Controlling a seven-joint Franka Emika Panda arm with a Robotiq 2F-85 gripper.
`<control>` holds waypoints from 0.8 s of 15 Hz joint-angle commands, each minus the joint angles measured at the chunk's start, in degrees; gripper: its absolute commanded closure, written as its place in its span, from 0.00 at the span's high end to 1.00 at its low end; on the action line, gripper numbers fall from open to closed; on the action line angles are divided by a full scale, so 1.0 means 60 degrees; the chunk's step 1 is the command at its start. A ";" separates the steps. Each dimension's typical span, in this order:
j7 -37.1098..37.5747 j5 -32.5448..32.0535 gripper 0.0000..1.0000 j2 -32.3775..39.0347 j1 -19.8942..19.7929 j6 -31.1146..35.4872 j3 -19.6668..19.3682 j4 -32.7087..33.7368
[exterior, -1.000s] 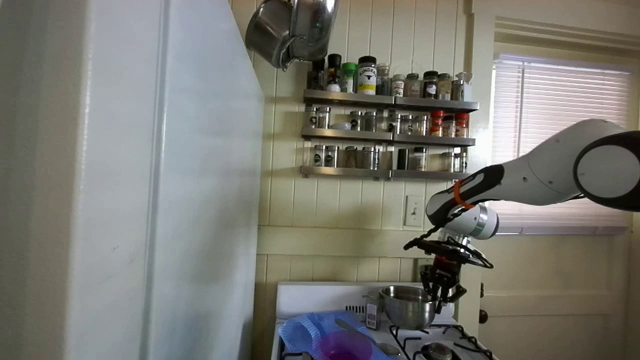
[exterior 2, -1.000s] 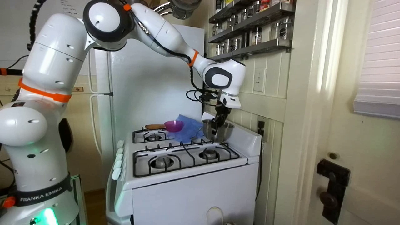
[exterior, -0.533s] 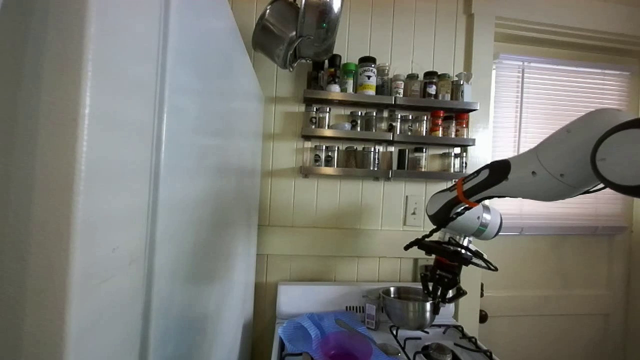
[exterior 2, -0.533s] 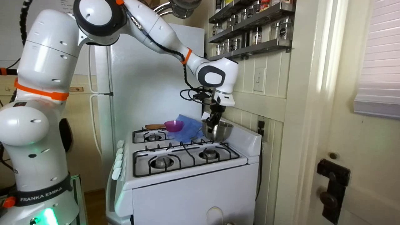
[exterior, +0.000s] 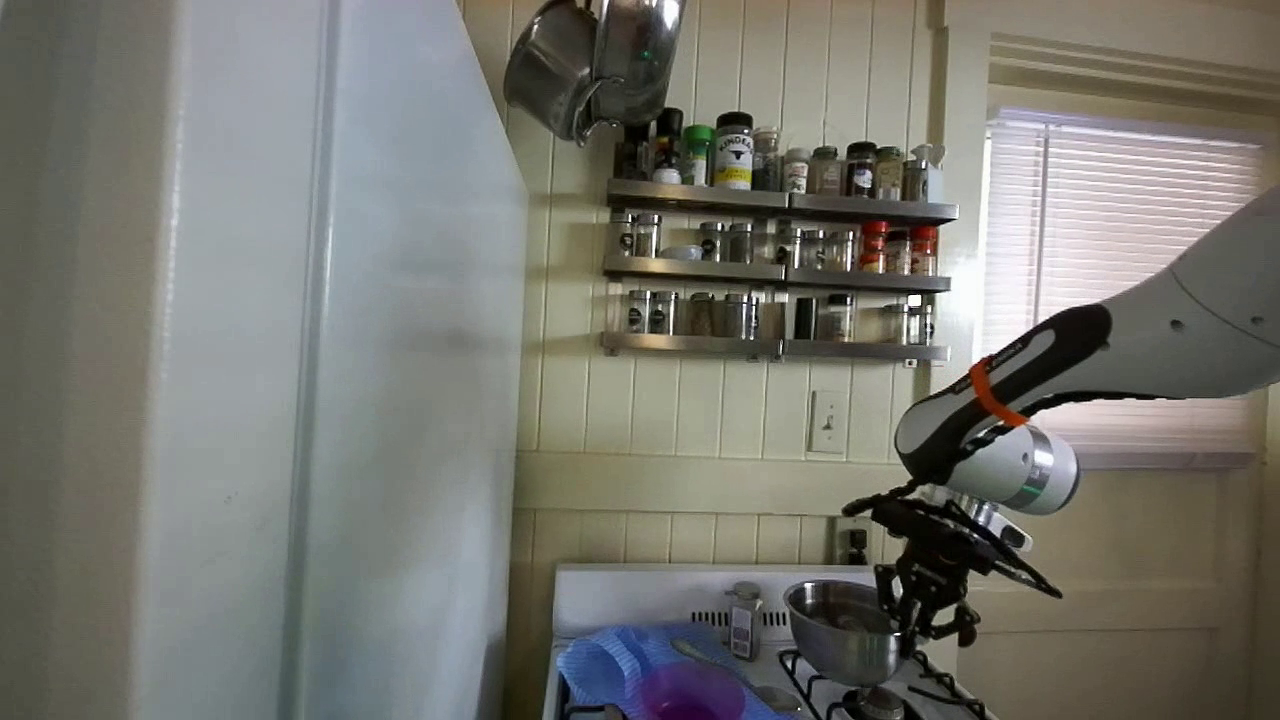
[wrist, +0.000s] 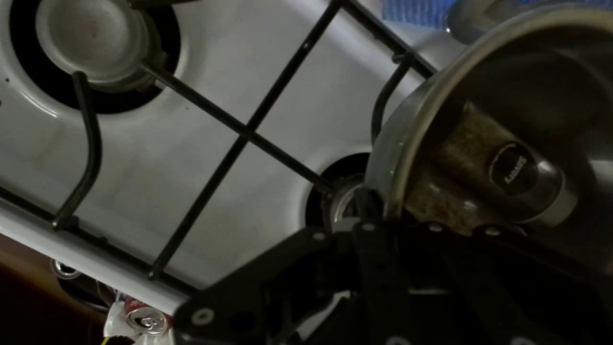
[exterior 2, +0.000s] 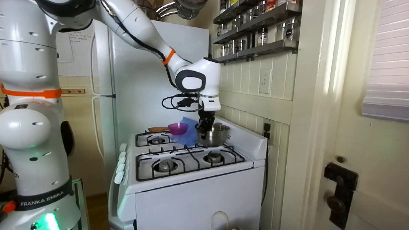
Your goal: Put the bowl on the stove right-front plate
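The steel bowl (exterior: 850,652) hangs over the back part of the stove, its rim slightly tilted; it also shows in an exterior view (exterior 2: 215,138) and the wrist view (wrist: 401,143). A glass jar labelled Savory (wrist: 498,167) lies inside it. My gripper (exterior: 905,635) is shut on the bowl's rim, one finger inside and one outside; it also shows in an exterior view (exterior 2: 203,131) and the wrist view (wrist: 385,213). The right-front burner (exterior 2: 166,165) is uncovered, also in the wrist view (wrist: 93,40). The bowl partly covers the right-back burner (wrist: 347,203) in the wrist view.
A purple bowl (exterior 2: 178,128) sits by a blue cloth (exterior: 605,660) on the stove's left side. A labelled shaker (exterior: 743,625) stands behind, near the white backguard (exterior 2: 250,139). Black grates (exterior 2: 191,155) rise above the stovetop. Pots (exterior: 550,75) hang above.
My gripper has carried the bowl away from the backguard, toward the stove's front: right and slightly down in an exterior view, left in an exterior view. The arm has drawn back with it.
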 commanded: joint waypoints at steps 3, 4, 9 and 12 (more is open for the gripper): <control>0.0522 -0.0228 0.02 -0.2542 -0.0223 0.1690 0.0207 -0.2812; 0.0580 -0.0228 0.02 -0.2852 -0.0277 0.1932 0.0271 -0.3142; 0.0175 0.0046 0.02 -0.4160 -0.0307 0.1882 0.0576 -0.4065; -0.0141 0.0367 0.02 -0.5110 -0.0132 0.1134 0.0623 -0.4587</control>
